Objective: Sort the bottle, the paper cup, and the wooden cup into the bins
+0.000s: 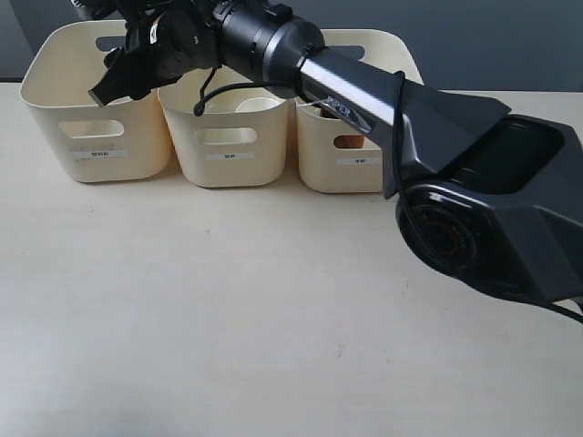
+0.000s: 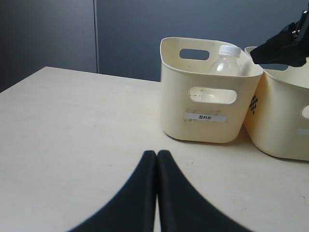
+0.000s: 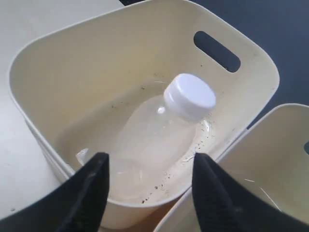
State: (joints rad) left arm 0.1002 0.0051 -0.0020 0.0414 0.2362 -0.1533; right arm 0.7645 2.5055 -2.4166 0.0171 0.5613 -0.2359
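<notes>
The clear bottle [image 3: 159, 140] with its white cap lies tilted inside the left bin [image 3: 145, 14]. My right gripper [image 3: 150, 159] hangs open just above that bin's rim, apart from the bottle. In the exterior view the right arm reaches across, with the right gripper [image 1: 107, 77] over the left bin [image 1: 96, 137]. The brown wooden cup [image 1: 349, 142] shows through the handle cut-out of the right bin [image 1: 355, 168]. I cannot make out the paper cup; the middle bin [image 1: 232, 146] hides its contents. My left gripper [image 2: 157, 153] is shut and empty, high over the table, facing the bottle [image 2: 224, 60].
The three bins stand in a row at the table's far edge before a dark wall. The right arm's base [image 1: 483, 228] sits on the table's right side. Pale tabletop [image 1: 228, 319] stretches in front of the bins.
</notes>
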